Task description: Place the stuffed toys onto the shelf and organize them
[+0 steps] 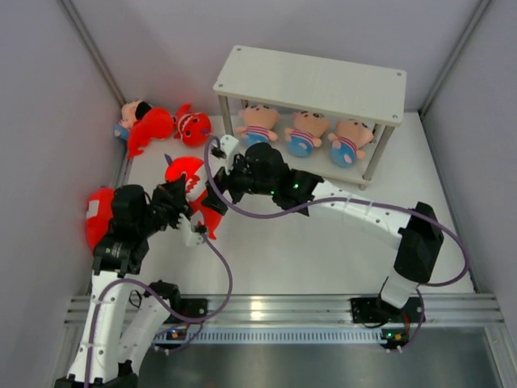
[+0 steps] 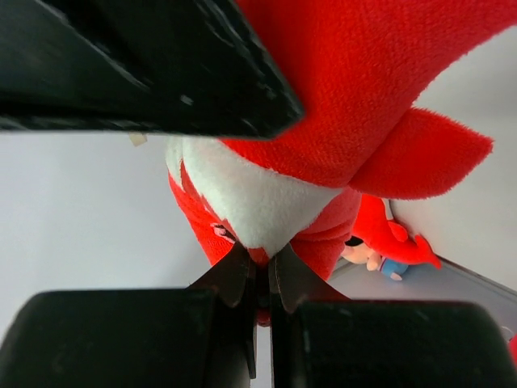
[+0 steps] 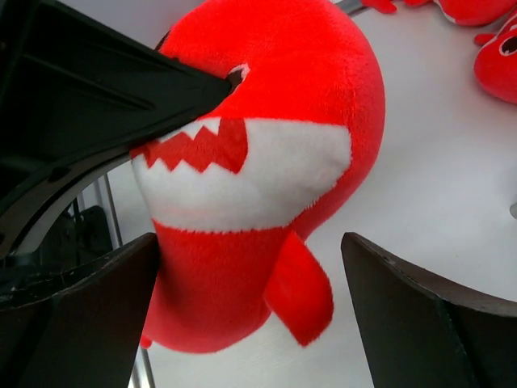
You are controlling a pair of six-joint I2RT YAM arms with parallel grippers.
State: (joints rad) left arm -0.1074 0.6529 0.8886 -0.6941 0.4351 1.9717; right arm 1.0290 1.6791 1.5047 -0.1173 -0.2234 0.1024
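Note:
My left gripper [image 1: 182, 200] is shut on the side of the face of a red shark [image 1: 187, 176] with a white toothy mouth and holds it up at centre left. The left wrist view shows the jaws [image 2: 262, 273] pinched on its red fabric. My right gripper [image 1: 220, 183] is open around the same shark [image 3: 258, 162], one finger [image 3: 81, 311] touching its left side and the other finger [image 3: 428, 315] apart on the right. Three striped-shirt dolls [image 1: 305, 129] sit side by side on the lower tier of the off-white shelf [image 1: 311, 79]. The top tier is bare.
Two more red sharks [image 1: 153, 125] [image 1: 194, 128] and a doll [image 1: 129, 113] lie at the back left by the wall. Another red shark [image 1: 98, 214] lies at the left edge beside my left arm. Grey walls close in on both sides.

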